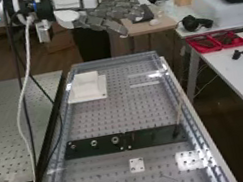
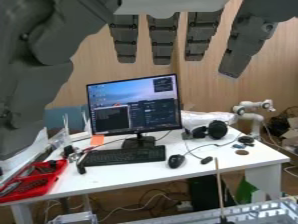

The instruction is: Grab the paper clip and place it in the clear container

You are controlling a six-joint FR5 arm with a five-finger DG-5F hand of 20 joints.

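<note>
While your fingers (image 1: 116, 13) point nearly level and partly open, high near the far end of the desk (image 1: 102, 119), you have a dark strip (image 1: 155, 135) lying across it.

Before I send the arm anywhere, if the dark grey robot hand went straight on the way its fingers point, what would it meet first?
Probably the black-framed flat monitor standing on the long white desk, though depth is unclear and the hand might pass above it.
</note>
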